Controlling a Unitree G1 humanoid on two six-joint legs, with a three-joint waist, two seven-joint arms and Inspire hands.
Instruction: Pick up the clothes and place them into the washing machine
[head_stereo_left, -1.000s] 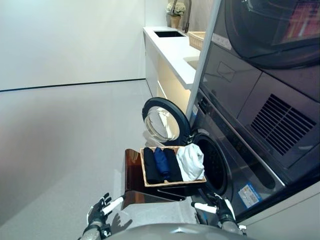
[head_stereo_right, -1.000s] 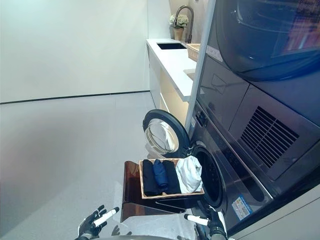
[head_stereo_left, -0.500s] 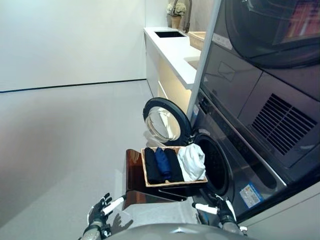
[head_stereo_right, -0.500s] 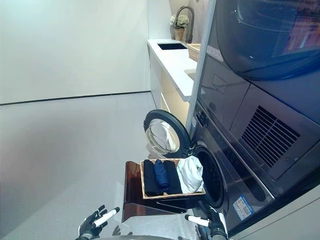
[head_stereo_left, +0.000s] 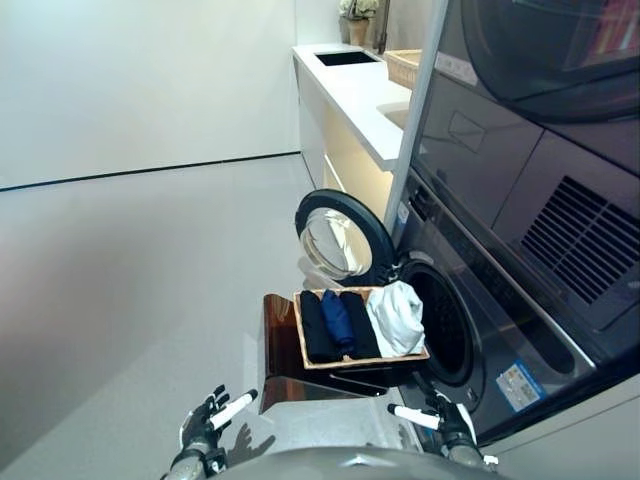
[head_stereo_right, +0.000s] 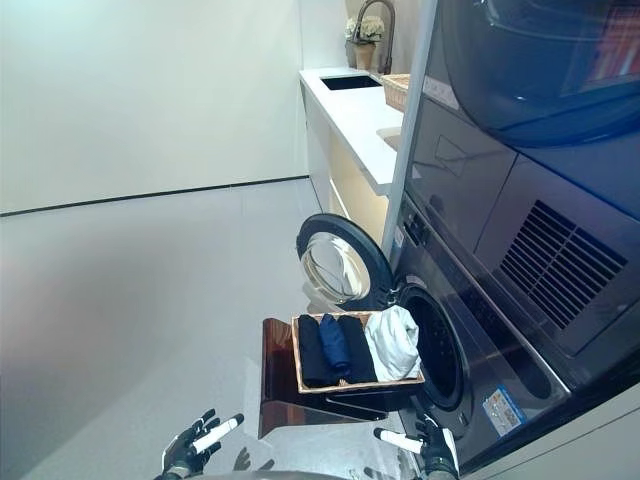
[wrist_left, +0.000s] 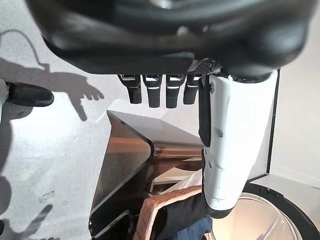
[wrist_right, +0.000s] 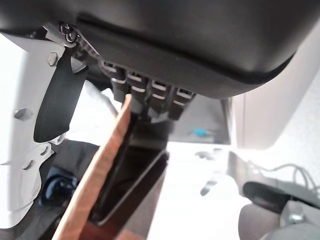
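In the left eye view, the left hand (head_stereo_left: 205, 432) sits at the lower left of the frame, fingers loosely spread, white-capped thumb pointing up and right, holding nothing. The right hand (head_stereo_left: 447, 423) is at the bottom right of centre, thumb stretched toward the left, fingers relaxed and empty. Between and above them, a wicker tray (head_stereo_left: 302, 332) rests on a dark brown stand (head_stereo_left: 275, 348) just in front of the washing machine (head_stereo_left: 500, 310). In the tray lie four pieces: a black roll (head_stereo_left: 317, 328), a blue roll (head_stereo_left: 337, 320), a second black roll (head_stereo_left: 359, 324) and a crumpled white garment (head_stereo_left: 397, 316) nearest the drum opening (head_stereo_left: 441, 323). The round door (head_stereo_left: 342, 238) stands open toward the upper left of the tray. A white counter (head_stereo_left: 355, 92) with a sink (head_stereo_left: 346, 58) runs to the upper centre.

The right eye view shows the same layout, and adds a potted plant (head_stereo_right: 367, 31) and a curved tap (head_stereo_right: 378, 18) at the top edge, cut short in the other eye.

The left wrist view shows what the head views cannot: the four fingers (wrist_left: 152, 91) hang straight side by side, apart from the thumb (wrist_left: 232, 145), touching nothing. Past them are the stand's glossy side, a corner of the tray and part of the door's rim.

In the right wrist view, the fingers (wrist_right: 146, 98) are straight in a row; the tray's edge (wrist_right: 102, 167) passes just in front of them, and I cannot tell whether they touch it. The white garment and blue roll show beyond.
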